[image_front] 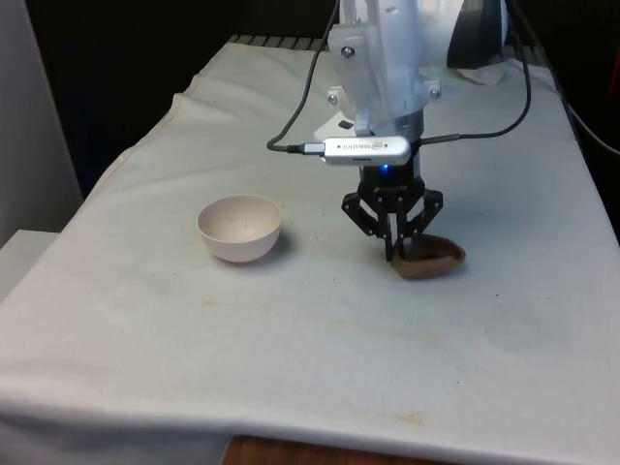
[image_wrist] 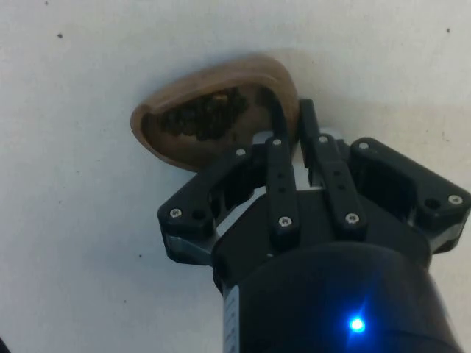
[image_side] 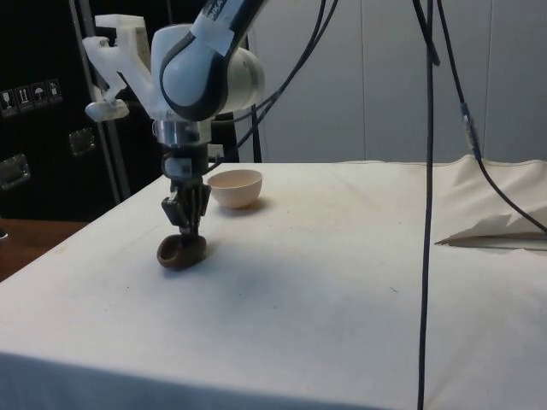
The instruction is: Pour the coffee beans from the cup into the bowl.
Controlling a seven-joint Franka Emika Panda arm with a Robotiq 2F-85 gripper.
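Note:
A low brown cup (image_front: 431, 260) stands on the white cloth right of the middle in the front view, also seen as the cup (image_side: 181, 251) in the side view. In the wrist view the cup (image_wrist: 206, 110) holds dark coffee beans (image_wrist: 199, 118). My gripper (image_front: 392, 250) points straight down, shut on the cup's rim with one finger inside and one outside; the same grip shows at the gripper (image_wrist: 291, 121) and the gripper (image_side: 185, 232). A cream bowl (image_front: 239, 228) sits upright and apart from the cup, toward the front view's left, and shows as the bowl (image_side: 236, 187) beyond the arm.
A black cable (image_side: 427, 213) hangs down across the side view. Crumpled white material (image_front: 480, 73) lies at the far right corner by the robot base. The table's front edge (image_front: 320, 426) runs close below in the front view.

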